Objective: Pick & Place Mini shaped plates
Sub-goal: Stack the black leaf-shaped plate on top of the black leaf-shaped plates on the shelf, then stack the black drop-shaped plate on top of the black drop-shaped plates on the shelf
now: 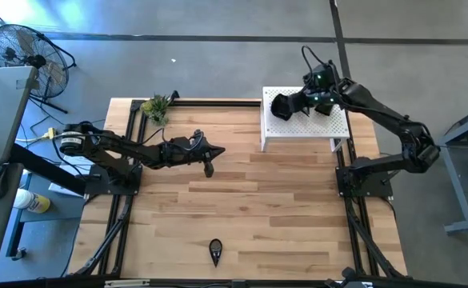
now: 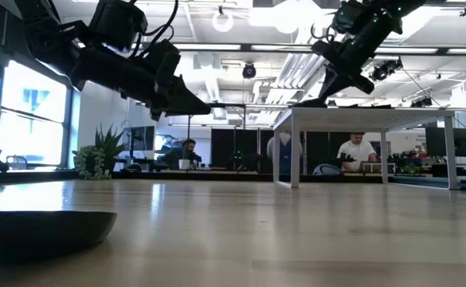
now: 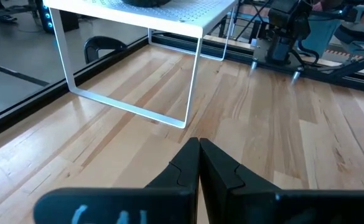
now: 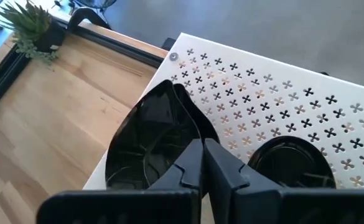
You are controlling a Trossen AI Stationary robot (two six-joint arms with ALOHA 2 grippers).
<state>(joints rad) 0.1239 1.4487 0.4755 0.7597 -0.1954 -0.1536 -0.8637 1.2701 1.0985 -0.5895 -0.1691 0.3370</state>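
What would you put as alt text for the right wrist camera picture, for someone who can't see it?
The right gripper, fingers shut, pinches the rim of a glossy black angular plate on a white perforated platform. A second, round black plate sits beside it on the platform, and a small green plant stands at the far corner of the wooden table.

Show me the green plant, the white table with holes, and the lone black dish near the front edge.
Green plant [image 1: 157, 106], high view, on its leaves.
White perforated table [image 4: 281, 93], right wrist view, on its bare top.
Lone black dish [image 1: 215, 252], high view, on its middle.
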